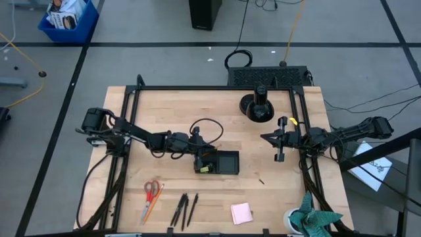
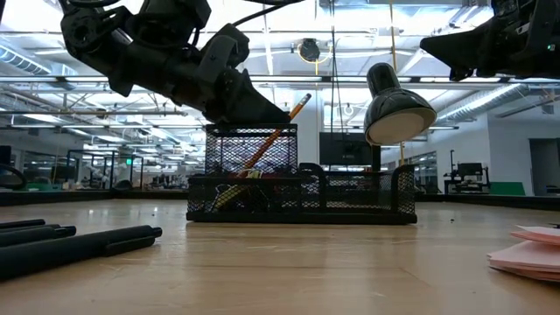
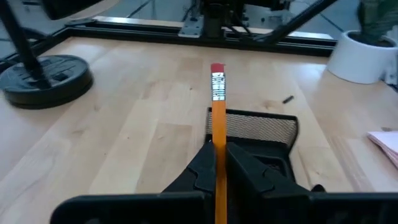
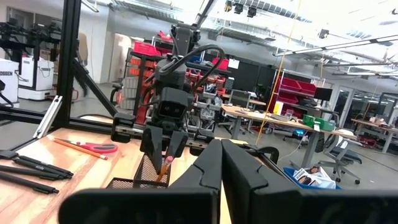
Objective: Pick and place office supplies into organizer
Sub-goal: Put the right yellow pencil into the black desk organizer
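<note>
Left tool (image 3: 219, 163) pinching orange pencil (image 3: 218, 118) over organizer (image 1: 227, 162); right tool (image 4: 219, 163) pressed together, empty

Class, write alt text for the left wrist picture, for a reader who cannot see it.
The left hand grips an orange pencil, eraser end forward, above a black mesh organizer on a wooden table. A round black stand sits farther off.

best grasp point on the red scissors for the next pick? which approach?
Judged from the high view: the scissors lie flat near the table's front left edge, red handles away from that edge, blades toward it, with an orange pencil tight alongside. Probably come straight down and pinch across the narrow neck below the handle loops, fingers clear of the pencil.
</note>
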You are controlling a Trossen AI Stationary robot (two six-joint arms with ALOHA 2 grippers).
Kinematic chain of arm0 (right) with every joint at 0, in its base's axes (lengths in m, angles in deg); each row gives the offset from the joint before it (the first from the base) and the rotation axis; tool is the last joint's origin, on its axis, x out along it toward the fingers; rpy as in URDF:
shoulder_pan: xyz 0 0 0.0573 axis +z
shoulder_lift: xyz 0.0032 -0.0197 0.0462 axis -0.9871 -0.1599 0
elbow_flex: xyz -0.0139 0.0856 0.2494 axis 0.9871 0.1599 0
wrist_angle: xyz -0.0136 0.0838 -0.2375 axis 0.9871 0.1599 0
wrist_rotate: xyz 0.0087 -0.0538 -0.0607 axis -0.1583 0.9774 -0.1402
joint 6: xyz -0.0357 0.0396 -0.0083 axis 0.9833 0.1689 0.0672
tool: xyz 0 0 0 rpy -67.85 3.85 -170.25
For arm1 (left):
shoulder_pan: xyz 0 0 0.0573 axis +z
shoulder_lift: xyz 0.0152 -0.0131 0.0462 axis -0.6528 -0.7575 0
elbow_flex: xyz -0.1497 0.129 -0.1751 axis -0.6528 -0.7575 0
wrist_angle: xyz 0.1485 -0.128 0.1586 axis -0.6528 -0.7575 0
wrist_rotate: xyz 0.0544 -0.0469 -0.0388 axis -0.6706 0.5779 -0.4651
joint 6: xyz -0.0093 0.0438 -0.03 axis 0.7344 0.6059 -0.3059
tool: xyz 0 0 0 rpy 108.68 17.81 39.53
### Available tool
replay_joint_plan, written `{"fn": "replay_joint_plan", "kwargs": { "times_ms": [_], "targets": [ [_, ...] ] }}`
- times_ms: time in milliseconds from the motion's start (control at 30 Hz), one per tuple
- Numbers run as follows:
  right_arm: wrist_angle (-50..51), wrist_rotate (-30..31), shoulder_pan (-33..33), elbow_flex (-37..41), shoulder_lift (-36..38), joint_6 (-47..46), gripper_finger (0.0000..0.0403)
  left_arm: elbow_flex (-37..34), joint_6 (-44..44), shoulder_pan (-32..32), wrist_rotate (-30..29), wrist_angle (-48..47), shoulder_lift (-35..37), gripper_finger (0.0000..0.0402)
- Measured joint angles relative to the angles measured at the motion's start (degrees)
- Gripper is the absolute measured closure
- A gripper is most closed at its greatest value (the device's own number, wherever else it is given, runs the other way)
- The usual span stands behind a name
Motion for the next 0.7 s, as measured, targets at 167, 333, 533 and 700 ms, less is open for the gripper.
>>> {"fn": "replay_joint_plan", "kwargs": {
  "times_ms": [167,333,533,700],
  "targets": [
    [0.0,0.0,0.0,0.0,0.0,-0.02,0.0403,0.0,-0.02,0.0,2.11,0.89,0.0,0.0366],
    [0.03,0.0,0.0,0.0,0.0,-0.04,0.0403,0.0,-0.63,0.01,2.12,0.89,0.0,0.0325],
    [0.05,0.0,0.0,-0.01,0.0,-0.05,0.0403,0.0,-1.66,0.0,0.11,0.91,0.0,0.0273],
    [0.05,0.0,0.0,-0.01,0.0,-0.07,0.0403,0.06,-1.55,0.01,-0.81,0.17,0.69,0.0257]
  ]
}}
